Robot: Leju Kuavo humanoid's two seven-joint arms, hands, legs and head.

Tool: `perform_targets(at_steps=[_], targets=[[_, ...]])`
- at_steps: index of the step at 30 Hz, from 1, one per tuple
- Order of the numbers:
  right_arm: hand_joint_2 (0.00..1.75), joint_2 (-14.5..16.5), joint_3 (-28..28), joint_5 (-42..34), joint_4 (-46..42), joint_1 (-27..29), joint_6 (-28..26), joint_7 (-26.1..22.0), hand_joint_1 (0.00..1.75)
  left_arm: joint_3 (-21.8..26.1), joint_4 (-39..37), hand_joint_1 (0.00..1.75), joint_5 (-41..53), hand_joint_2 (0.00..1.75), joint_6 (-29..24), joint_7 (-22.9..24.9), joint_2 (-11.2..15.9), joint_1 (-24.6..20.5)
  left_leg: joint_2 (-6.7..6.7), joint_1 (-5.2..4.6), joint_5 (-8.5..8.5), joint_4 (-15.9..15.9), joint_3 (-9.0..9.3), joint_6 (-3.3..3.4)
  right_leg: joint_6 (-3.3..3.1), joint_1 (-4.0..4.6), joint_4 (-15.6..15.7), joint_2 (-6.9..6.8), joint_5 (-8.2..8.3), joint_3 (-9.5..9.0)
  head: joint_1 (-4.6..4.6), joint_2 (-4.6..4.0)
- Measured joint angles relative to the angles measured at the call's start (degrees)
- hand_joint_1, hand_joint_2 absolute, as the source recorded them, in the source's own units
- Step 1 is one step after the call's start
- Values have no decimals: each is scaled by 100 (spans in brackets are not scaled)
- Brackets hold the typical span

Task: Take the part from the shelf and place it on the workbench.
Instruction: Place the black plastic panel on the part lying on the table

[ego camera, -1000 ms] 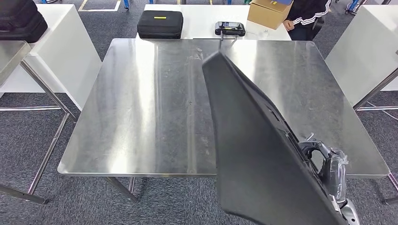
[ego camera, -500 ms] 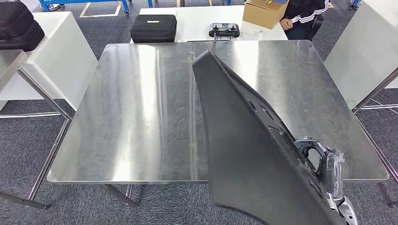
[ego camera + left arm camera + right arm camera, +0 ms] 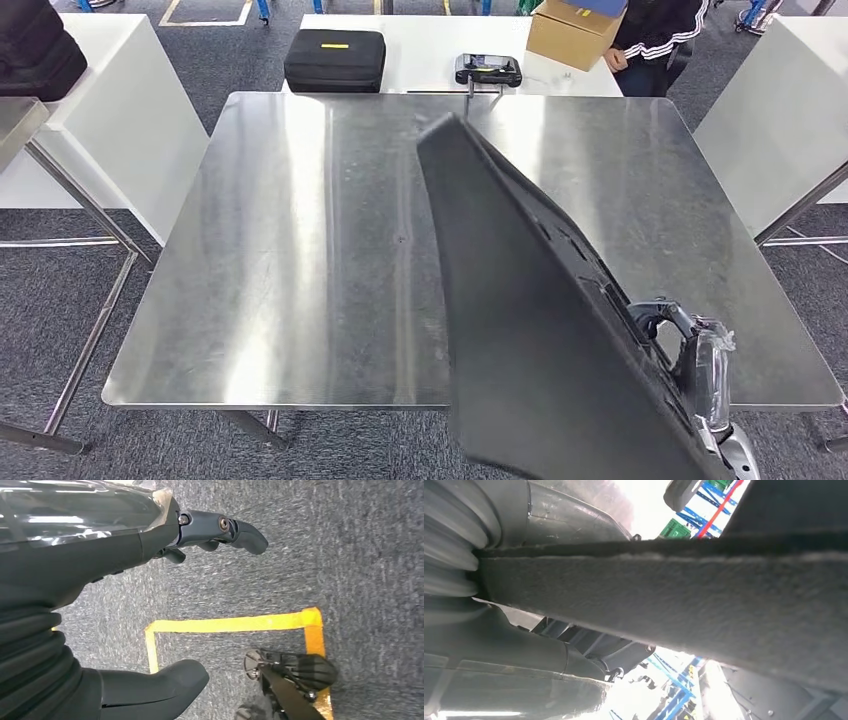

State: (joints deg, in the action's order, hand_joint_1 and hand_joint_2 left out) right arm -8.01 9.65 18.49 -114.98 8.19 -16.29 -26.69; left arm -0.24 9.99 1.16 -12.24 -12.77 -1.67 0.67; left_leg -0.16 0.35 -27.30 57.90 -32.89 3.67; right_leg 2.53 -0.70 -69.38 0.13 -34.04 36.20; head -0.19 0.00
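Observation:
A large dark grey felt-covered panel, the part, stands tilted on edge over the right half of the steel workbench. Its pointed far end hangs above the bench's back middle, and its wide near end reaches past the front edge. My right hand grips the panel's right edge near the front. In the right wrist view the part's thick edge runs across the picture with my right hand closed around it. My left hand hangs over the carpet, fingers apart, holding nothing.
Behind the bench a white table carries a black case, a controller and a cardboard box, with a person beside it. White tables flank the left and right. Yellow tape marks the floor.
The whole picture has shifted a little, so the camera moved. The part stays in my right hand's grip, tilted the same way above the bench.

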Motion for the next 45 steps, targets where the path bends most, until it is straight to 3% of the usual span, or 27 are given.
perform_targets(at_steps=[2, 3, 5, 6, 8, 12, 13, 15, 16, 17, 18, 19, 20, 22, 27, 29, 31, 32, 33, 34, 36, 38, 40, 42, 45], targets=[[175, -6, 1, -3, 8, 19, -3, 1, 175, 0, 0, 0, -1, 175, 7, 0, 3, 0, -5, -3, -32, 1, 28, 12, 44, -8, -522, -1, -83, 350, 3, 0], [175, -8, 2, -6, 13, 23, -7, 1, 175, 0, 0, 0, -1, 175, 8, 0, 2, 3, -11, -1, -53, 2, 58, 6, 97, -14, -438, -2, 29, 358, 4, 0], [175, -15, 3, -18, 18, 24, -15, 1, 175, 0, 0, 0, -2, 175, 9, 0, -3, 9, -27, 6, -111, 3, 143, -28, 209, -36, 312, -9, 442, 69, 8, 0], [175, -21, 5, -31, 20, 22, -18, 1, 175, 0, -1, 0, -2, 175, 10, -1, -4, 9, -36, -7, -151, 10, 180, -59, 224, -35, 713, -13, 617, -113, 16, 0], [175, -31, 16, -74, 25, 20, -5, 1, 175, -1, -2, 0, 4, 175, 13, -3, -2, 4, -40, -34, -207, 18, 212, -118, 153, -22, 1118, -15, 758, -302, 18, 1], [175, -37, 152, -115, 63, -61, 169, -11, 175, -23, -2, 0, 82, 175, 71, 8, 23, -2, -25, -22, -323, 117, 191, -232, -39, -53, 1168, 5, 742, -352, -4, 0], [175, -37, 221, -60, 90, -123, 232, -2, 175, -34, -2, 0, 99, 175, 89, 12, 31, -6, -23, -13, -444, 333, 88, -261, -82, -75, 1180, 6, 736, -371, -15, 0], [175, -34, 393, 68, 184, -285, 349, 40, 175, -54, -2, 0, 124, 175, 121, 13, 39, -11, -20, 4, -768, 1060, -308, -307, -147, -74, 1181, 5, 710, -396, -34, 0], [175, -31, 486, 113, 246, -361, 390, 67, 175, -60, -2, 0, 126, 175, 132, 12, 45, -12, -18, 12, -871, 1406, -524, -322, -166, -67, 1180, 5, 699, -406, -34, 0], [175, -28, 572, 141, 303, -423, 413, 85, 175, -63, -1, 0, 126, 175, 138, 12, 50, -10, -16, 16, -869, 1596, -674, -329, -180, -60, 1179, 6, 685, -421, -35, 0], [175, -27, 643, 159, 351, -469, 424, 97, 175, -63, -1, 0, 127, 175, 139, 11, 56, -7, -14, 19, -744, 1569, -719, -327, -184, -55, 1178, 6, 668, -444, -36, 0], [175, -25, 693, 166, 389, -506, 427, 102, 175, -63, -2, 0, 127, 175, 140, 11, 62, -5, -10, 21, -520, 1321, -650, -318, -183, -54, 1178, 7, 647, -475, -36, 0], [175, -23, 729, 166, 419, -538, 427, 104, 175, -63, -2, 0, 127, 175, 140, 11, 67, -3, -7, 23, -264, 926, -498, -299, -171, -54, 1178, 8, 623, -509, -38, 0], [175, -21, 778, 163, 467, -600, 427, 105, 175, -64, -2, 0, 127, 175, 140, 10, 76, -8, -5, 6, 15, 286, -209, -254, -124, -24, 1174, 9, 580, -545, -34, 0], [175, -22, 860, 166, 547, -675, 427, 105, 175, -66, -1, 0, 127, 175, 140, 9, 84, -5, -8, -14, 35, 52, -80, -107, 8, 0, 1102, 0, 504, -495, -28, 0], [175, -27, 870, 164, 564, -697, 427, 105, 175, -66, 0, 0, 127, 175, 140, 9, 86, -9, -4, 12, 41, 10, -42, -43, 7, -2, 584, -3, 284, -225, -6, 0], [175, -30, 878, 163, 592, -704, 427, 105, 175, -66, 0, 0, 127, 175, 140, 8, 90, -15, -3, 10, 22, 9, -33, -14, 0, -4, -218, -2, 22, 214, 15, 0], [175, -32, 881, 163, 609, -702, 427, 105, 175, -66, 0, 0, 127, 175, 140, 8, 90, -14, -4, 10, 11, 9, -23, -11, 22, -7, -468, -2, -22, 373, 17, 0], [175, -33, 886, 163, 625, -700, 427, 105, 175, -66, 0, 0, 127, 175, 140, 8, 88, -12, -8, 11, -2, 10, -6, -13, 66, -12, -476, -3, 38, 412, 20, 1], [175, -34, 890, 164, 636, -701, 427, 105, 175, -66, 0, 0, 127, 175, 139, 7, 85, -10, -13, 13, -18, 11, 22, -22, 122, -21, -229, -5, 192, 323, 23, 1], [175, -36, 898, 168, 647, -717, 428, 106, 175, -66, 0, 0, 127, 175, 88, -57, 80, -6, -28, 5, -61, 16, 81, -63, 203, -37, 624, -15, 577, -62, 31, 1], [175, -37, 943, 196, 677, -779, 453, 120, 175, -64, 1, 0, 123, 175, -73, -209, 80, -9, -33, -26, -100, 28, 98, -91, 166, -42, 1129, -15, 770, -300, 34, 0], [175, -38, 1050, 247, 784, -942, 522, 160, 175, -63, 1, 0, 109, 175, -329, -289, 59, -20, -25, -48, -109, 33, 93, -44, 108, -42, 1190, 4, 795, -326, 28, 0], [175, -27, 1200, 327, 977, -1215, 576, 205, 175, -62, 0, 0, 99, 175, -560, -222, -6, -48, -14, -47, -100, 13, 104, -1, 101, -36, 1191, 23, 799, -325, 23, 0], [175, 59, 1493, 536, 1408, -1778, 546, 332, 175, -62, 0, 0, 101, 175, -690, -55, -118, -101, -5, -39, -79, -31, 128, -35, 81, -20, 1190, 31, 797, -323, 21, 0]])
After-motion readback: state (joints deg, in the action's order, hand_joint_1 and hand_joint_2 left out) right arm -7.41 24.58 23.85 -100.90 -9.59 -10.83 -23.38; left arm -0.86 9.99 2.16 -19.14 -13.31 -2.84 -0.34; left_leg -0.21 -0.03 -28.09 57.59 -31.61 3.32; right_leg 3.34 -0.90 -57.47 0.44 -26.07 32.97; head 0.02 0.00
